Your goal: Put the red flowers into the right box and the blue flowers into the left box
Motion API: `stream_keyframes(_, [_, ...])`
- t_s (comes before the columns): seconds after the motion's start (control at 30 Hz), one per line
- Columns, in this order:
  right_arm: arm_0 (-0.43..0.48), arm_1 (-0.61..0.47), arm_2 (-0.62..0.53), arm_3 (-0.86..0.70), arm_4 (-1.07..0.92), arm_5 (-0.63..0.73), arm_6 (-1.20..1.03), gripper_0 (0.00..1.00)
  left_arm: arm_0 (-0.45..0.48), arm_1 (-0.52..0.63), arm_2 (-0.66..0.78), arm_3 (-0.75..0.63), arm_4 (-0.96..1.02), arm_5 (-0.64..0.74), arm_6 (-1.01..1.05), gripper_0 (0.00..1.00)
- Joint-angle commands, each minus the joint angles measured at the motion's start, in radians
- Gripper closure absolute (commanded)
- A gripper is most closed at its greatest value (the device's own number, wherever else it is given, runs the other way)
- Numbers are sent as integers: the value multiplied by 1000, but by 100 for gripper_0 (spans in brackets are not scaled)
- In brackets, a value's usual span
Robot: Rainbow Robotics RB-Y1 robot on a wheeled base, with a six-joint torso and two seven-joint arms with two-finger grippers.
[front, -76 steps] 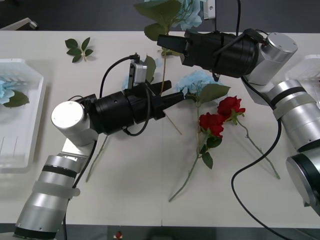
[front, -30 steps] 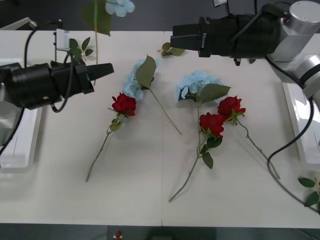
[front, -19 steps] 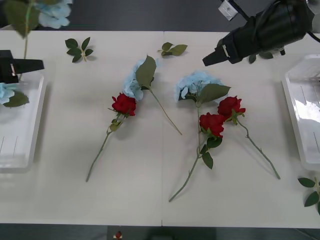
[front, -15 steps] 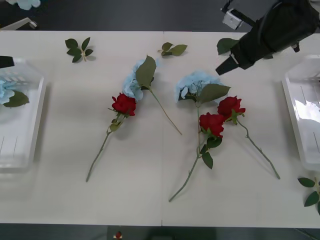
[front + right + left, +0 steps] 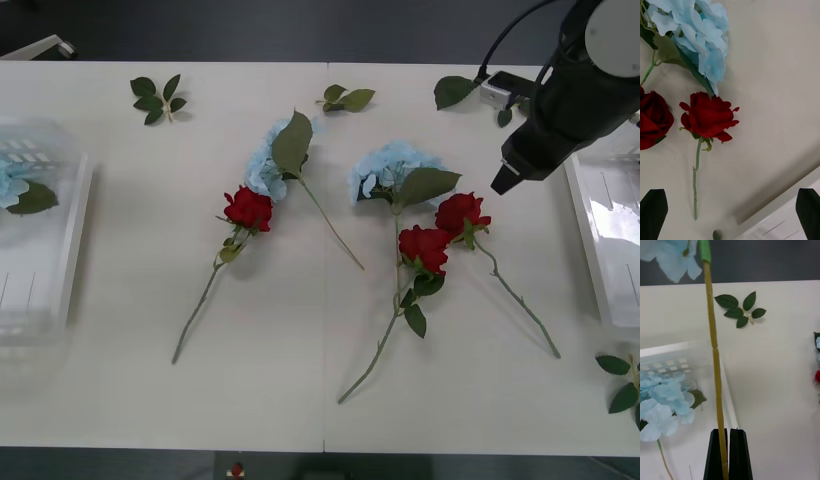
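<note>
The right gripper [image 5: 497, 186] is hanging spread wide, empty, angled down over the table [image 5: 300, 350] just beside a red flower [image 5: 708, 115] (its stem trailing toward the right box [image 5: 612, 240]). Farther off, the left gripper [image 5: 725, 455] is pinching a blue flower [image 5: 666, 257] stem upright above the left box [image 5: 685, 363] — another blue bloom [image 5: 662, 405] is lying inside.
</note>
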Motion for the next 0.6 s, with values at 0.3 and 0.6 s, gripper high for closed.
stream_keyframes(0.3, [293, -99, -20, -242, 137, -330, -21, 0, 235, 30, 101, -130, -24, -138, -26, 100])
stream_keyframes(0.6, [416, -99, -20, -280, 224, -463, -9, 0, 338, 28, 95, -136, -7, -251, -86, 100])
